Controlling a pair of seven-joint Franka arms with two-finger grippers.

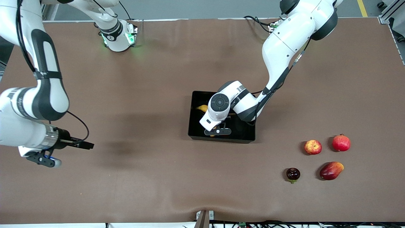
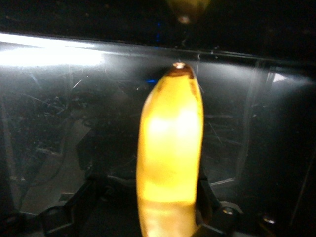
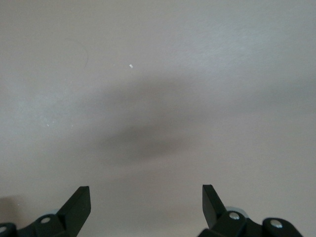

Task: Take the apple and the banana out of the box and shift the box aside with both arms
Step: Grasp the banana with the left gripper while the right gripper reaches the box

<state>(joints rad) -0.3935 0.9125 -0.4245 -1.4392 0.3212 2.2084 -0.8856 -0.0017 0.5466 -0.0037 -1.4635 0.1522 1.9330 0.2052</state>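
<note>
Apple out, banana next

My left claw (image 1: 217, 130) straddles the banana (image 2: 170, 153) in the box (image 1: 193, 126); the apple (image 1: 313, 147) sits outside; right claw (image 3: 145, 202) waits released.

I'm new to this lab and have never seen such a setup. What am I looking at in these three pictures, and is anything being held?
Two white robot arms work at a brown table. The wide picture looks down from across the table; the other two come from cameras on each arm's wrist.

The left gripper is down inside the black box, its jaws on either side of the banana. They are still wide open around it, and the banana is not lifted.

The right gripper waits over bare table at the right arm's end, jaws open and empty.

Toward the left arm's end lie the apple, a pomegranate, a mango and a small dark fruit.
</note>
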